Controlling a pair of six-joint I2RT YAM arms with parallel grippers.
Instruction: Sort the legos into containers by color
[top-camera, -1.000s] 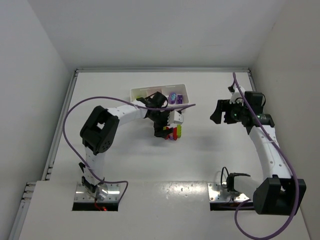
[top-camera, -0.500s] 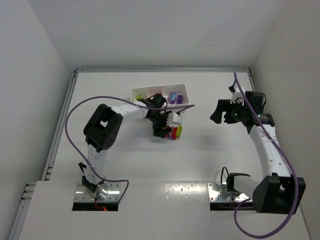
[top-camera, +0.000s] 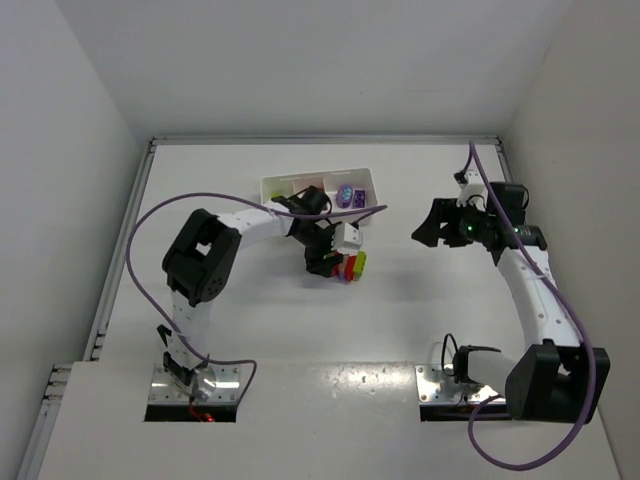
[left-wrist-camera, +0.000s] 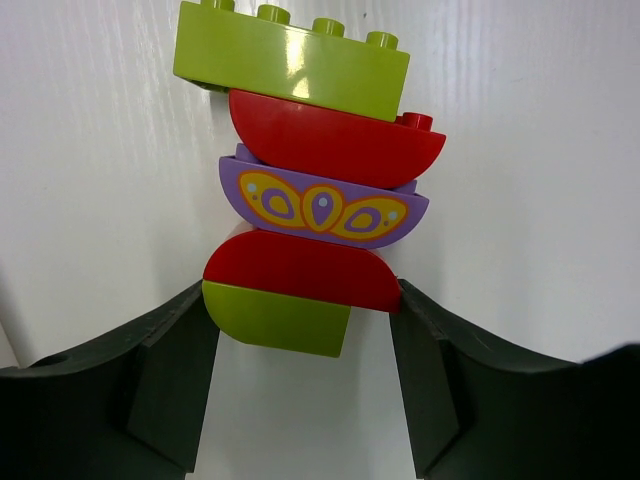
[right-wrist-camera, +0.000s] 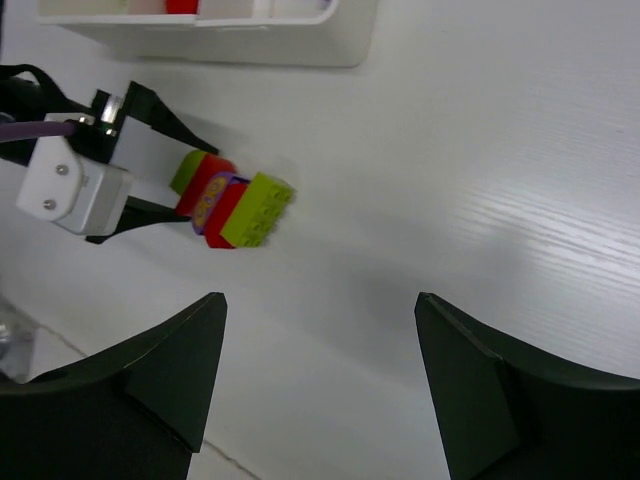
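A stack of stuck-together legos (top-camera: 350, 266) lies on the table just in front of the white tray (top-camera: 270, 184). From its far end it runs: yellow-green brick (left-wrist-camera: 290, 62), red curved piece (left-wrist-camera: 335, 140), purple patterned piece (left-wrist-camera: 322, 205), red half-round (left-wrist-camera: 300, 270), yellow-green piece (left-wrist-camera: 275, 315). My left gripper (left-wrist-camera: 300, 305) is shut on the near end, one finger (left-wrist-camera: 175, 370) against the green piece, the other against the red half-round. My right gripper (right-wrist-camera: 320, 310) hangs open and empty to the right, with the stack (right-wrist-camera: 232, 200) ahead of it.
The tray's containers hold a purple lego (top-camera: 346, 195) in the right part and something red (right-wrist-camera: 182, 6) further left. The tray wall (right-wrist-camera: 300, 40) stands close behind the stack. A purple cable (top-camera: 150, 215) loops off the left arm.
My left gripper has closed from wide open onto the stack's near end. The stack has hardly moved. The right gripper has swung a little left, still open.
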